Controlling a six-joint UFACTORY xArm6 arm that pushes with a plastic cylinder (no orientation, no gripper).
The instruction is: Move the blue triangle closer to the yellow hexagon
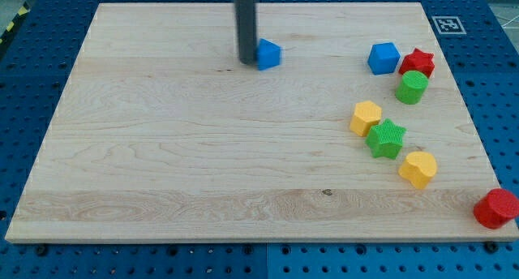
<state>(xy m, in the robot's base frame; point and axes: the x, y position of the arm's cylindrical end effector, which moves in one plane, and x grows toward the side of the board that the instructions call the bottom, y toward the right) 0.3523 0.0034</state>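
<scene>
Red block [495,208] hugs the board's edge; my tip [246,62] touches the blue triangle [268,54].

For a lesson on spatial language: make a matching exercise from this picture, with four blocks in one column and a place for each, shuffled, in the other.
Column 1
1. blue triangle
2. red star
3. green star
4. red block

Column 2
A. at the board's edge, at the view's bottom right
B. touching my tip, on its right in the view
C. between the yellow hexagon and the yellow heart-like block
D. just right of the blue cube

Pairs: 1-B, 2-D, 3-C, 4-A
</scene>
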